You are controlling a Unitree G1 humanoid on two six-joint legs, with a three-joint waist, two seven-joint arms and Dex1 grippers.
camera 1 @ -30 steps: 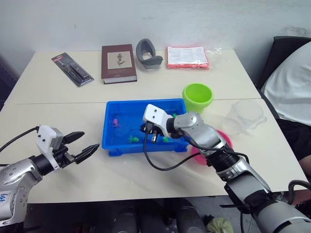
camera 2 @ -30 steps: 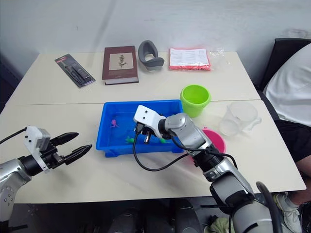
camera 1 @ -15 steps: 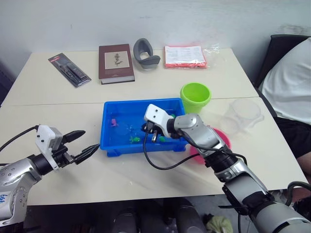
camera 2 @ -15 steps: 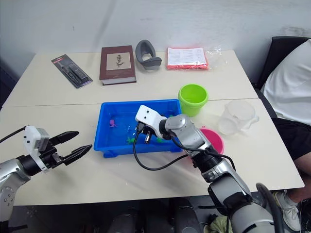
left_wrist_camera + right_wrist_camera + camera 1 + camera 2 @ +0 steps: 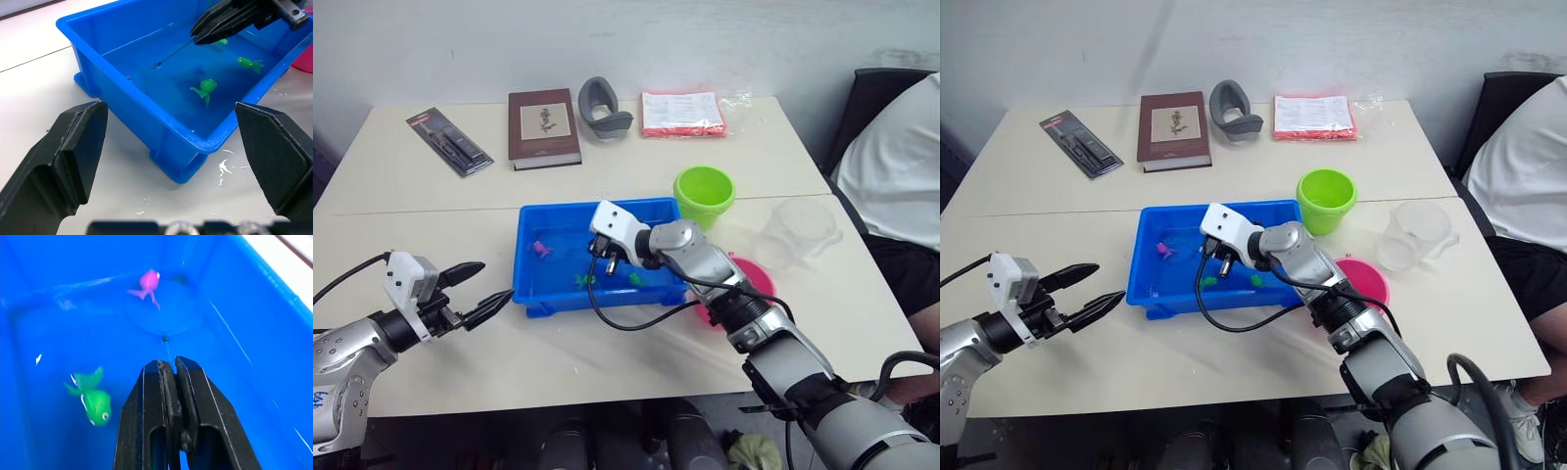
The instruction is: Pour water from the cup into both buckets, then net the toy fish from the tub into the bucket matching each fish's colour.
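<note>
The blue tub (image 5: pixel 558 298) sits mid-table with water in it. My right gripper (image 5: pixel 604 262) reaches into it, shut on the thin dark handle (image 5: pixel 166 348) of the net. The net's hoop (image 5: pixel 186 316) lies under the water, with a pink fish (image 5: pixel 148 283) at its rim. Two green fish (image 5: pixel 205 88) (image 5: pixel 248 62) float nearer the tub's front. The lime green bucket (image 5: pixel 705 196) stands just right of the tub. The pink bucket (image 5: pixel 756 279) is partly behind my right arm. The clear cup (image 5: pixel 798 232) is farther right. My left gripper (image 5: pixel 493 283) hovers open, left of the tub.
At the back of the table lie a packaged tool (image 5: pixel 448 141), a brown book (image 5: pixel 543 127), a grey curved object (image 5: pixel 602 106) and a red packet (image 5: pixel 683 113). A person in white (image 5: pixel 891 166) sits at the right edge. Water drops (image 5: pixel 226 166) lie by the tub.
My right gripper has moved left inside the tub with the net, closer to the pink fish. The left gripper has stayed put.
</note>
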